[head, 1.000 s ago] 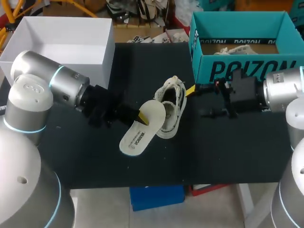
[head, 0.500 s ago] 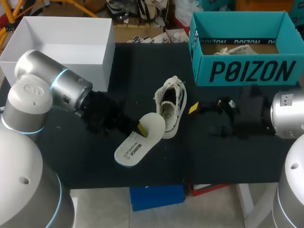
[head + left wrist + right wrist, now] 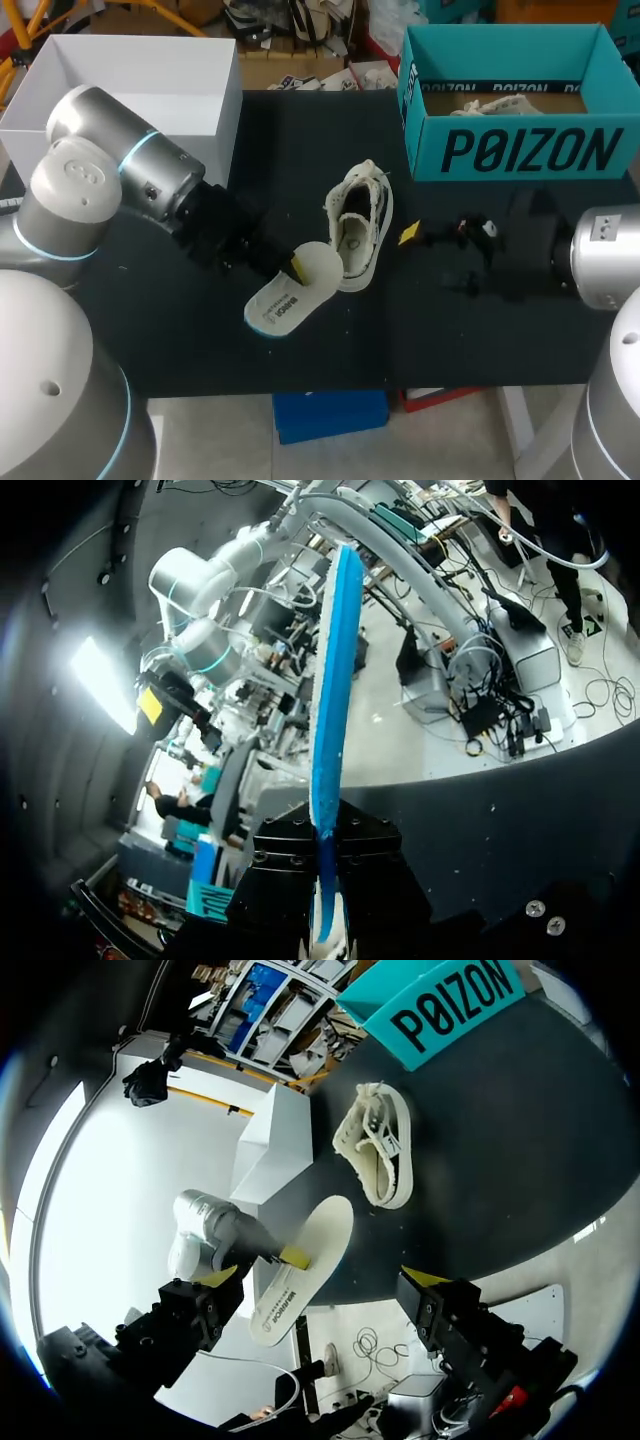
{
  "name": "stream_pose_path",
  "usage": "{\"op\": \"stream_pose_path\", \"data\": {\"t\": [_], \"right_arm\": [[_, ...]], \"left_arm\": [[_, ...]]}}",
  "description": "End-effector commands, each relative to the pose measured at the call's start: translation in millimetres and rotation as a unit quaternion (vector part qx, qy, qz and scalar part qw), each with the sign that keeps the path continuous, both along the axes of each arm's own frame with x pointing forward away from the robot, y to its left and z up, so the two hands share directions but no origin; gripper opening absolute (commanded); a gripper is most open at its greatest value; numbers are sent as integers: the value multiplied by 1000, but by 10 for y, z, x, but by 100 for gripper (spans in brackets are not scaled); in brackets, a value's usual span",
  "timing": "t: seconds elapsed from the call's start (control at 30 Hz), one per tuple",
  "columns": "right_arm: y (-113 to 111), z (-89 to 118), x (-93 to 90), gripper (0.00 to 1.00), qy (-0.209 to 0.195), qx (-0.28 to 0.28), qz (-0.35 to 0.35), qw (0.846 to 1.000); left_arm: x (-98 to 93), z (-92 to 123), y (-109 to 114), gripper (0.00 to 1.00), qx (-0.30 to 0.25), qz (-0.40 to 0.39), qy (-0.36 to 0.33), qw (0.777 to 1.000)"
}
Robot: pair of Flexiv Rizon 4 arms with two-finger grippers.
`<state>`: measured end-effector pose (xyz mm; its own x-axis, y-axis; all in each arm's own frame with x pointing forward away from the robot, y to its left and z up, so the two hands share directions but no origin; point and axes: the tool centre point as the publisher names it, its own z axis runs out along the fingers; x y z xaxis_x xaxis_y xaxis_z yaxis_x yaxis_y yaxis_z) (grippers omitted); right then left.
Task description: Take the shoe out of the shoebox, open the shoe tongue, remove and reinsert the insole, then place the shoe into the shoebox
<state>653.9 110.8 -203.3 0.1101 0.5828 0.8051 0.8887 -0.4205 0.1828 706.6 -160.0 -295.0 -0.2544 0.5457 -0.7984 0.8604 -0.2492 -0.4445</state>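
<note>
A pale low sneaker (image 3: 358, 225) lies on the black table (image 3: 300, 140), opening upward, with no insole in it. My left gripper (image 3: 296, 267) is shut on the off-white insole (image 3: 288, 297) and holds it just in front and to the left of the shoe. In the left wrist view the insole (image 3: 328, 680) shows edge-on with a blue underside, clamped between the fingers (image 3: 285, 880). My right gripper (image 3: 440, 258) stands open to the right of the shoe, apart from it. The right wrist view shows the shoe (image 3: 380, 1145) and the insole (image 3: 300, 1270) ahead of its spread fingers (image 3: 425, 1278).
A teal shoebox (image 3: 510, 150) stands open at the back right, with pale material inside. A white open box (image 3: 215, 120) sits at the back left. The table's front edge (image 3: 330, 385) runs close below the insole.
My right gripper has drawn back from the shoe, to the right and toward the front. My left gripper has shifted slightly toward the front with the insole, which now looks more steeply tilted.
</note>
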Motion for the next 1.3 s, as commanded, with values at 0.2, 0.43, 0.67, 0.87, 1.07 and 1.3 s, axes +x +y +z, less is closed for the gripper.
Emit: {"op": "stream_pose_path", "data": {"t": [0.2,0.43,0.67,0.87,1.07,1.3], "right_arm": [[19,-24,-29,100,-9,0,-12,1000],[19,-24,-29,100,-9,0,-12,1000],[-122,-56,142,100,14,23,24,999],[-242,-38,233,100,19,17,31,999],[-281,-57,246,100,18,20,25,999],[-281,-57,246,100,18,20,25,999]], "left_arm": [[292,-125,-217,0,7,-39,9,999],[352,-148,-298,0,7,-47,10,999],[369,-178,-317,0,7,-50,13,999],[394,-181,-307,0,7,-47,15,999],[430,-187,-320,0,21,-57,16,998],[513,-285,-388,0,56,-75,25,995]]}}
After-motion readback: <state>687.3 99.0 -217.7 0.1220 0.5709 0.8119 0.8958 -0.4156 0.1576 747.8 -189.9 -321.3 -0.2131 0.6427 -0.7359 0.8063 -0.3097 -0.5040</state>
